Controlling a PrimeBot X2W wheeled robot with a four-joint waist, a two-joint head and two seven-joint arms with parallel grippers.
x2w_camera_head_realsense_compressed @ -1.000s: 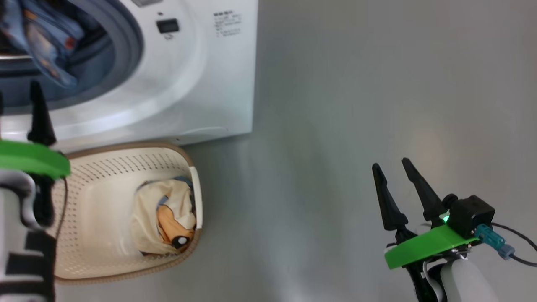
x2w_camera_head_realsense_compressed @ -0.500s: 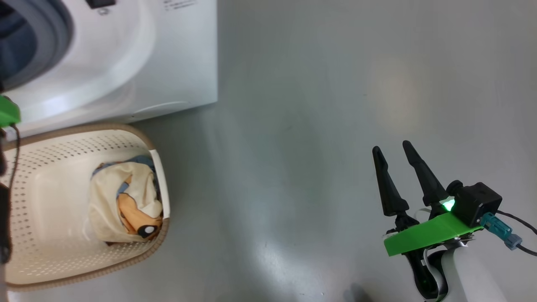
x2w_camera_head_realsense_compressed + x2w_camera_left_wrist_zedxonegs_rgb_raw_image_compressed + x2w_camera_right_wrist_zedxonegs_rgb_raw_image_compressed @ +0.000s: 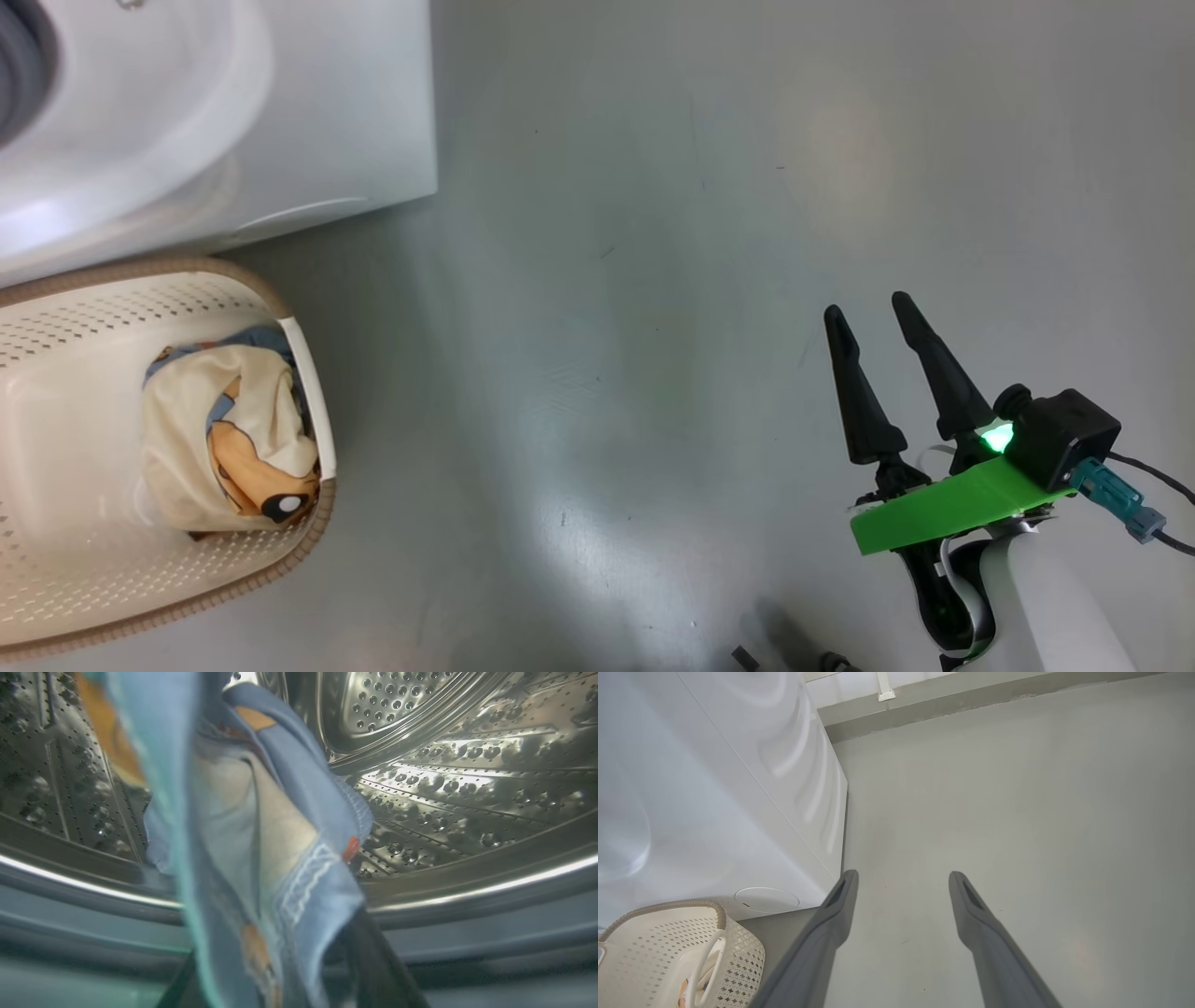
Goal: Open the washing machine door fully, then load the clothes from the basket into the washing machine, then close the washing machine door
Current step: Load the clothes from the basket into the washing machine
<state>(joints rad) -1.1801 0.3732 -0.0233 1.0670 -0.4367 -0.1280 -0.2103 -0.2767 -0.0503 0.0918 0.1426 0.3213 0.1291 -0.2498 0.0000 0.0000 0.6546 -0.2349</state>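
In the left wrist view the light blue garment [image 3: 261, 835] with orange prints hangs in front of the steel drum [image 3: 444, 788], just past the grey-blue rubber ring [image 3: 490, 947]. It covers the tips of my left gripper [image 3: 280, 933]. The dark finger bases stand wide apart, so the gripper looks open. The cream garment [image 3: 215, 439] lies in the basket [image 3: 56, 308] against its right end. The basket stands before the white washing machine [image 3: 308, 112]. My right gripper [image 3: 864, 313] hovers open over bare floor, far right of the basket. The door is out of view.
Grey floor [image 3: 607, 280] stretches right of the machine. A wall base [image 3: 971, 700] runs behind it. A round cover [image 3: 766, 899] sits low on the machine front, above the basket rim [image 3: 668, 905]. Small dark bits [image 3: 747, 656] lie at the bottom edge.
The head camera has swung right, so machine and basket sit further left in its picture and my left gripper has left it. The right gripper has barely moved.
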